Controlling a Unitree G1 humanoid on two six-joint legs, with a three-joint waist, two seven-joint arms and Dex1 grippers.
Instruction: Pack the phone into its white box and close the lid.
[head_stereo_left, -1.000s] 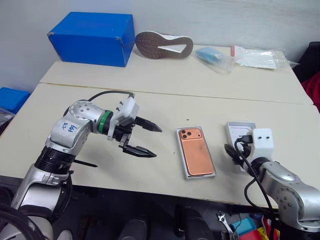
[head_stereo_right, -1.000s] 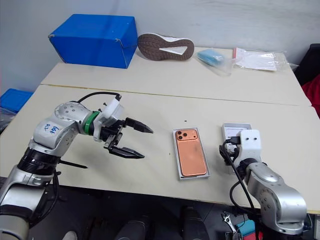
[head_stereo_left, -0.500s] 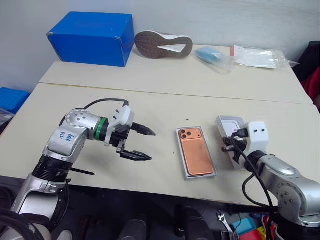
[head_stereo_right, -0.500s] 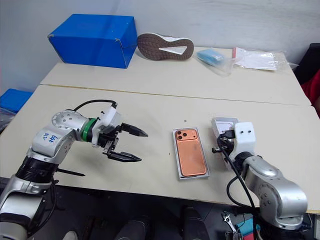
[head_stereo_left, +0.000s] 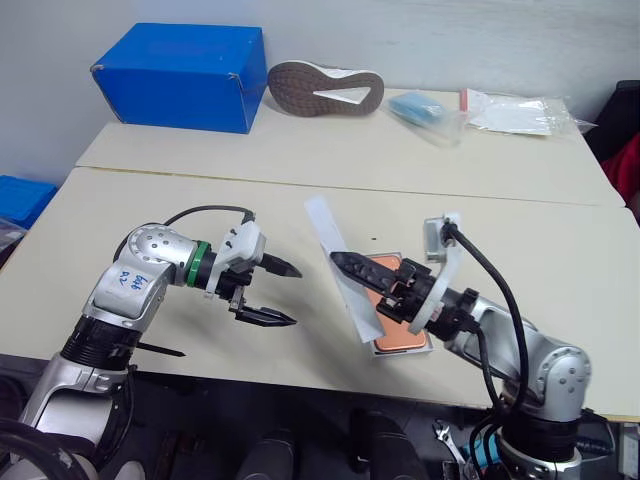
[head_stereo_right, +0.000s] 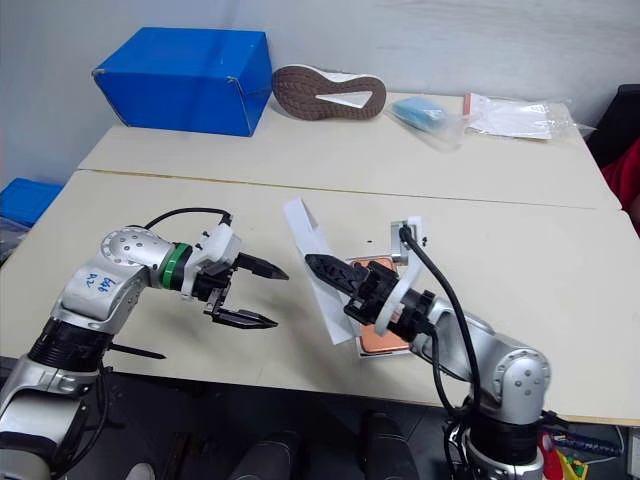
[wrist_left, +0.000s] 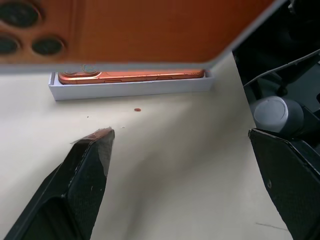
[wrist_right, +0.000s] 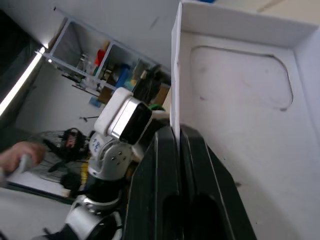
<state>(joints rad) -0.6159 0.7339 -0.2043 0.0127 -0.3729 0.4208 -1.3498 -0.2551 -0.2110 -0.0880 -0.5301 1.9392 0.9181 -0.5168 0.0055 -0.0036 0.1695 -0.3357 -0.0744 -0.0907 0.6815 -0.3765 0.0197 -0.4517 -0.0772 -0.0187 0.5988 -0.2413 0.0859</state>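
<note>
This looks like a robot lab or a test room. Two plain beige counters (head_stereo_left: 330, 150) stand against a bare grey wall (head_stereo_left: 400, 40), with unrelated test things on them: a blue box (head_stereo_left: 180, 62), one shoe (head_stereo_left: 325, 88), plastic bags (head_stereo_left: 520, 112). The right wrist view shows open shelves (wrist_right: 107, 62) full of tools and supplies.

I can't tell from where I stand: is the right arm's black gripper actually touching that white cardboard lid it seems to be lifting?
Touching. In the right wrist view, the right gripper has its jaws shut on the edge of the white cardboard lid, with no gap.
</note>
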